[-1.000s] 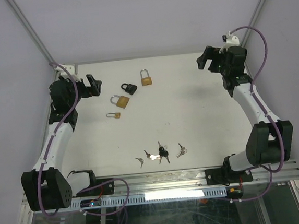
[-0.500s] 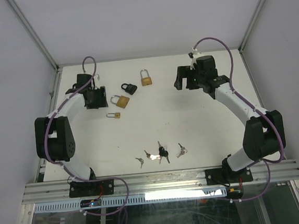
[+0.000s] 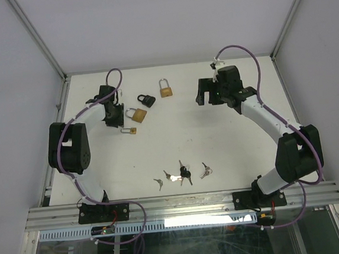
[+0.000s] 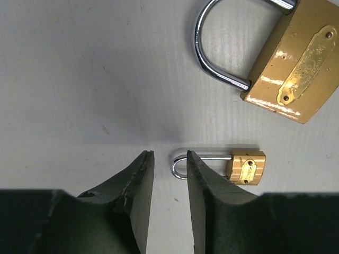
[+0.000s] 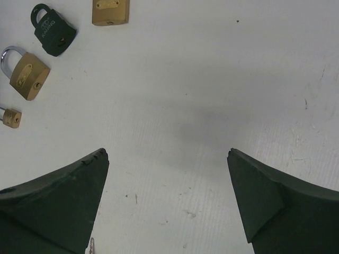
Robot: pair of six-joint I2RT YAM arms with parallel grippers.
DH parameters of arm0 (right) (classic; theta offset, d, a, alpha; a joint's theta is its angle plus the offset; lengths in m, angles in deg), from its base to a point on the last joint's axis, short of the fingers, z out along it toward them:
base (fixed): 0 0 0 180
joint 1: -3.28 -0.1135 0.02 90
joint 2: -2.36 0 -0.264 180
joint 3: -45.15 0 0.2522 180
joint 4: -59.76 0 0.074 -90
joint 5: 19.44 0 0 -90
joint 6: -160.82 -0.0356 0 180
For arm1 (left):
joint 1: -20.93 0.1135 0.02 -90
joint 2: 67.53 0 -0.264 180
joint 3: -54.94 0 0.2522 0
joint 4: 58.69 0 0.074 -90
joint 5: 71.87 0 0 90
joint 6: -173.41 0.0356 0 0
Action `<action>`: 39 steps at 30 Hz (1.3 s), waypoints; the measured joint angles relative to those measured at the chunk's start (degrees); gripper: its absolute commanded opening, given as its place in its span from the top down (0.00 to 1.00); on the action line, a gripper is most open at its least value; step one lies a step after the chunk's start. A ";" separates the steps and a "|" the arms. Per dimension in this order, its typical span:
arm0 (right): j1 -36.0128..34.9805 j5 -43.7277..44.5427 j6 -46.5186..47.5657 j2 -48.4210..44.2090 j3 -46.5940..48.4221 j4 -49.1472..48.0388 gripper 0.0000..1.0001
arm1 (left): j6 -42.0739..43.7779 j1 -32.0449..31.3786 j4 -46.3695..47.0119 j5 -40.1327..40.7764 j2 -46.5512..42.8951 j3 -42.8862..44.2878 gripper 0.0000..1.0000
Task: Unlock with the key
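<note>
Left tool hovers low over the counter, fingers set to a slim gap with nothing between them, and the small brass padlock lies just beside its tip. Right tool gapes wide, gripping nothing. The keys lie near the counter's front edge, well apart from that padlock.

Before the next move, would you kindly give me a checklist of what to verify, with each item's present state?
1. Shackle of the small padlock sits between the fingers of the left tool: not ok; it lies below them.
2. The left tool grips it: not ok; a gap shows.
3. The right tool is open and empty: ok.
4. The keys lie free: ok.
5. A key is held by either tool: not ok.
6. Which key fits: cannot tell.
</note>
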 measured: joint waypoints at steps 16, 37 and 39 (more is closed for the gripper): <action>-1.22 -0.92 0.81 -0.04 -0.04 1.36 0.03 | 68.22 6.27 -25.35 -38.36 3.23 18.32 0.01; -2.67 0.72 1.62 -4.46 -3.52 3.50 0.03 | 102.38 -0.81 -31.76 -34.01 14.78 17.97 0.32; -2.75 0.81 1.66 -4.76 -3.78 3.52 0.03 | 102.57 -0.81 -31.17 -32.98 14.73 17.79 0.34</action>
